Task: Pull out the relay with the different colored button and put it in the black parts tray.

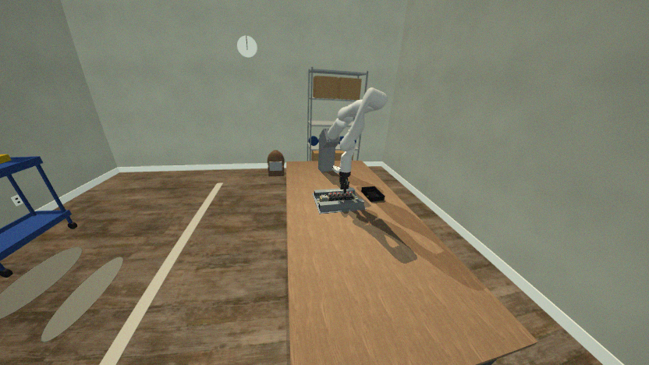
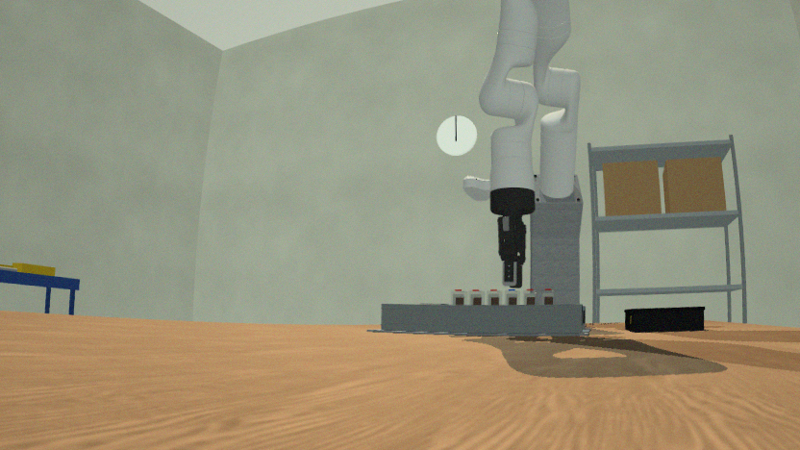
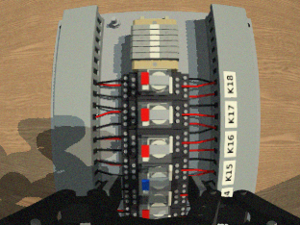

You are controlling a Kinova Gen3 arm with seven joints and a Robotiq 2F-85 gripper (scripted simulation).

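A grey socket panel on the wooden table holds a row of clear relays. Most have red buttons; one relay has a blue button, also seen in the exterior view, fourth from the left. My gripper hangs straight down just above the blue-button relay, fingers open on either side of it, not touching. Red-button relays stand further along the row. The black parts tray sits on the table to the right of the panel; it also shows in the top view.
Labels K15 to K18 run beside the relays, with red wires on both sides. The arm's grey pedestal stands behind the panel. A metal shelf with cardboard boxes is behind the tray. A blue cart is far left.
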